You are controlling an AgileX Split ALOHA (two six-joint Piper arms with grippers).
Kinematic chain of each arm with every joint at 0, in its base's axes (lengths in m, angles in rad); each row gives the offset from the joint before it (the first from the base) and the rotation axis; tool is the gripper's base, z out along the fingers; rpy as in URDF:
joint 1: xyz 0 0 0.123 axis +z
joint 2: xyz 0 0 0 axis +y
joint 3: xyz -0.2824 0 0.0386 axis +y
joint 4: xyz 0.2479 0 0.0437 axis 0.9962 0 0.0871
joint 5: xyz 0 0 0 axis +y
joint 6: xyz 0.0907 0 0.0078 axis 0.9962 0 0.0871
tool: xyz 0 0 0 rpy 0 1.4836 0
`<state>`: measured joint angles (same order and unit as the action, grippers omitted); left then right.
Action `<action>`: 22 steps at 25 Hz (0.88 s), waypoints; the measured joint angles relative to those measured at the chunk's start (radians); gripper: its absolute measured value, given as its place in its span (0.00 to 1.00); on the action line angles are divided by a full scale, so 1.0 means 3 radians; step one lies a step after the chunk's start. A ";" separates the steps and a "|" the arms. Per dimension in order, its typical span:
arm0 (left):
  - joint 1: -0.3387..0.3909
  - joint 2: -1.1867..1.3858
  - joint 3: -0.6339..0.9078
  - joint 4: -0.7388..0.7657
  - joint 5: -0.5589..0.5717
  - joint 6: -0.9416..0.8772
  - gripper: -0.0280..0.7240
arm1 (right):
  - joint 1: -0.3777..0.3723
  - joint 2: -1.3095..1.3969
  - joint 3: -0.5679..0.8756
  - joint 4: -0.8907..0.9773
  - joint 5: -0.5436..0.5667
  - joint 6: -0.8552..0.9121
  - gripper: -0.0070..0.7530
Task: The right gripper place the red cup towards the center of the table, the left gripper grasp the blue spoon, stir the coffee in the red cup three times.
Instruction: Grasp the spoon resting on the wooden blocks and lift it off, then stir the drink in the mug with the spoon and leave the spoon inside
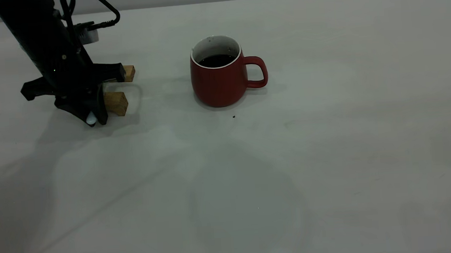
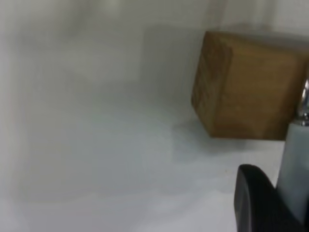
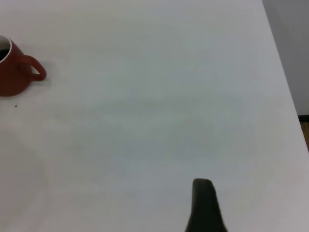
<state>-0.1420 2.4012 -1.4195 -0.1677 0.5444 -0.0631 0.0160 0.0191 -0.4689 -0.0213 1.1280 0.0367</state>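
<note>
I see the red cup (image 1: 222, 79) upright near the desk's (image 1: 330, 155) center, coffee (image 1: 217, 60) inside, handle toward the right. Well to its left, the left gripper (image 1: 92, 116) is down at 2 wooden blocks (image 1: 116, 103); it is nearly closed. The right gripper (image 3: 205, 208) hovers well apart, opening unclear.

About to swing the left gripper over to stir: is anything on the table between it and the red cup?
Two wooden blocks stand between the left gripper, low beside them, and the red cup; past them, only bare table.
</note>
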 joint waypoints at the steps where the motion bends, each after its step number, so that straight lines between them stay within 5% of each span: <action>1: 0.0000 0.0000 0.0000 0.0000 0.0034 -0.0003 0.24 | 0.0000 0.0000 0.0000 0.0000 0.0000 0.0000 0.77; 10: 0.0000 -0.0502 0.0000 -0.0662 0.0424 -0.0012 0.24 | 0.0000 0.0000 0.0000 0.0000 0.0000 0.0000 0.77; 22: 0.0000 -0.0841 0.0000 -0.3626 0.1091 -0.0018 0.24 | 0.0000 0.0000 0.0000 0.0000 0.0000 0.0000 0.77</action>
<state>-0.1420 2.1489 -1.4195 -1.2557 0.8717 -0.0685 0.0160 0.0191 -0.4689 -0.0213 1.1280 0.0367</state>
